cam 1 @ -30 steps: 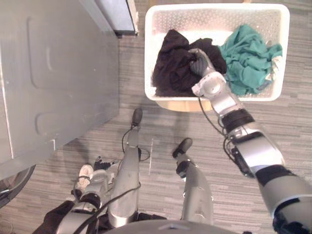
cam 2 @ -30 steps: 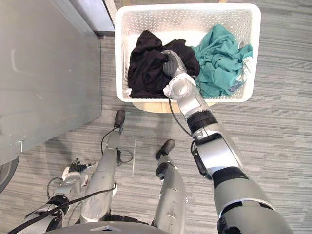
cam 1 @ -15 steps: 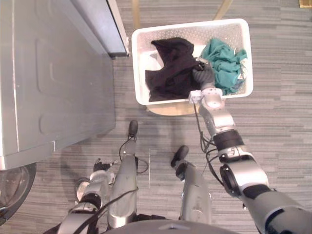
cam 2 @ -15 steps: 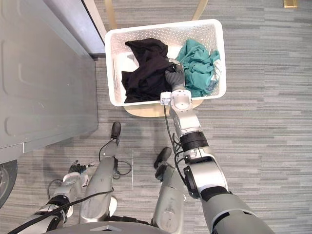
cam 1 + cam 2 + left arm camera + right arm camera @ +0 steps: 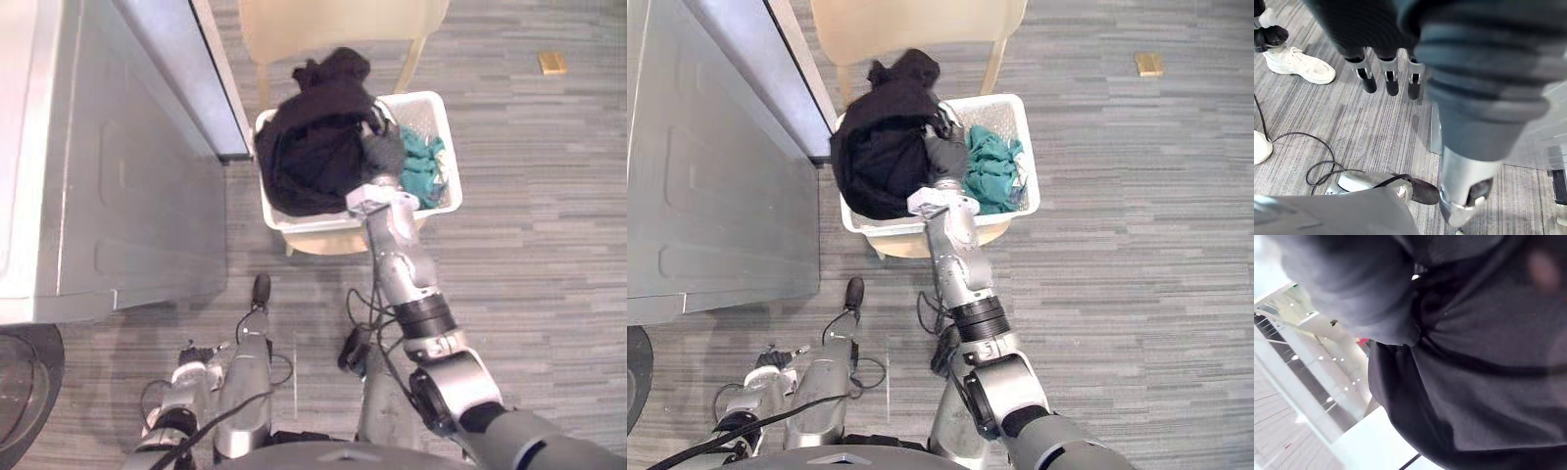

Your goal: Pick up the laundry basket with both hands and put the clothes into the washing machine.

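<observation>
A white laundry basket (image 5: 440, 118) rests on a beige chair (image 5: 333, 27) beside the grey washing machine (image 5: 118, 196). My right hand (image 5: 382, 153) is over the basket, shut on a black garment (image 5: 312, 147). The garment is raised, bunched above the basket's left half and partly draped over its rim. In the right wrist view the dark cloth (image 5: 1484, 357) lies right against the hand. A teal cloth (image 5: 423, 166) remains in the basket's right half. My left hand (image 5: 1388, 73) hangs low beside me over the floor, its fingers straight and holding nothing.
The washing machine's body stands just left of the basket. A round glass door (image 5: 20, 392) shows at the lower left. A small tan block (image 5: 553, 62) lies on the floor far right. A person's white shoe (image 5: 1300, 67) is near my left hand.
The camera has pulled back and up, so the basket looks smaller. My right hand has lifted the black garment up out of the basket; it lay crumpled inside before. The left hand has stayed low.
</observation>
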